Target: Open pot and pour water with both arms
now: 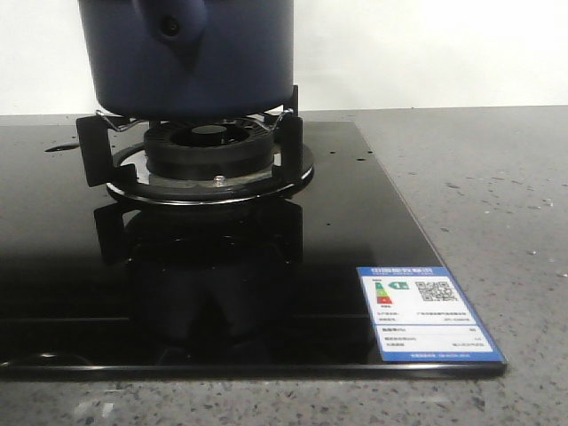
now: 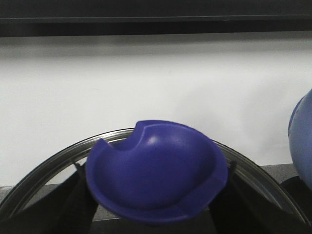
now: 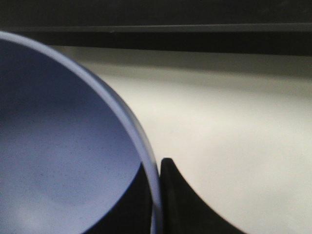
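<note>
With the pot (image 1: 186, 58) on the burner (image 1: 210, 153), our left fingers grip its lid (image 2: 156, 178) clear for pouring, while our right fingers pinch a blue bowl's rim (image 3: 146, 161).

The pot (image 1: 186, 53) is dark navy blue with a matte surface. Under it, the burner (image 1: 210, 146) is black, on a shiny silver ring (image 1: 213, 189), and the pot supports (image 1: 96, 146) are black too. The cooktop (image 1: 106, 266) is glossy black and mirrors these parts. Its sticker (image 1: 429, 312) has a blue border, a white field, a black code square and a small green, yellow and red mark. The countertop (image 1: 497, 195) is grey with dark speckles. In the left wrist view, the lid knob (image 2: 156, 173) is vivid blue-violet, and the lid rim (image 2: 58, 158) is silver.
</note>
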You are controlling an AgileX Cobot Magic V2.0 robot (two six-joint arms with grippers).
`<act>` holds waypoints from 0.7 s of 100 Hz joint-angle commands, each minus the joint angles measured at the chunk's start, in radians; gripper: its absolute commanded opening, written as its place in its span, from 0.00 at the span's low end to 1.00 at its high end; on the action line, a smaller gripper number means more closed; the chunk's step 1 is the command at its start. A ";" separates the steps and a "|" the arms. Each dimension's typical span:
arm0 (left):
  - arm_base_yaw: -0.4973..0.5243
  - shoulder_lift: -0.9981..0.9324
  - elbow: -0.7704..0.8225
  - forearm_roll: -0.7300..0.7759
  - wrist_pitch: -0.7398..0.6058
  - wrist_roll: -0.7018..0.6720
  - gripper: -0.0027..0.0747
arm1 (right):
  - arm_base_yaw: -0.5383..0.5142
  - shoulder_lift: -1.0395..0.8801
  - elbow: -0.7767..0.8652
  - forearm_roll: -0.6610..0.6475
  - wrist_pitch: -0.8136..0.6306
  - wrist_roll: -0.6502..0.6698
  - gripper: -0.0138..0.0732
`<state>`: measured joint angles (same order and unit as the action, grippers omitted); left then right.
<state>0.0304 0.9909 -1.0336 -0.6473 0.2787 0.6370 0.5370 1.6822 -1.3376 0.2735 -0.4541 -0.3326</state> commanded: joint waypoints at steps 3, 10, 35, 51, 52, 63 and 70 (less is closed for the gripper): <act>0.002 -0.023 -0.033 -0.025 -0.079 -0.008 0.51 | 0.000 -0.062 -0.025 -0.014 -0.164 -0.004 0.11; 0.002 -0.023 -0.033 -0.025 -0.077 -0.008 0.51 | 0.000 -0.062 -0.025 -0.014 -0.198 -0.004 0.11; 0.002 -0.023 -0.033 -0.025 -0.077 -0.008 0.51 | 0.000 -0.060 -0.025 -0.014 -0.237 -0.004 0.11; 0.002 -0.023 -0.033 -0.025 -0.077 -0.008 0.51 | 0.000 -0.060 -0.025 -0.014 -0.314 -0.004 0.11; 0.002 -0.023 -0.033 -0.025 -0.077 -0.008 0.51 | 0.000 -0.060 -0.025 -0.016 -0.317 -0.004 0.11; 0.002 -0.023 -0.033 -0.025 -0.077 -0.008 0.51 | 0.000 -0.060 -0.025 -0.021 -0.343 -0.004 0.11; 0.002 -0.023 -0.033 -0.025 -0.077 -0.008 0.51 | 0.000 -0.060 -0.025 -0.032 -0.341 -0.004 0.11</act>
<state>0.0304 0.9909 -1.0336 -0.6473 0.2806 0.6370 0.5370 1.6800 -1.3373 0.2735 -0.7006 -0.3326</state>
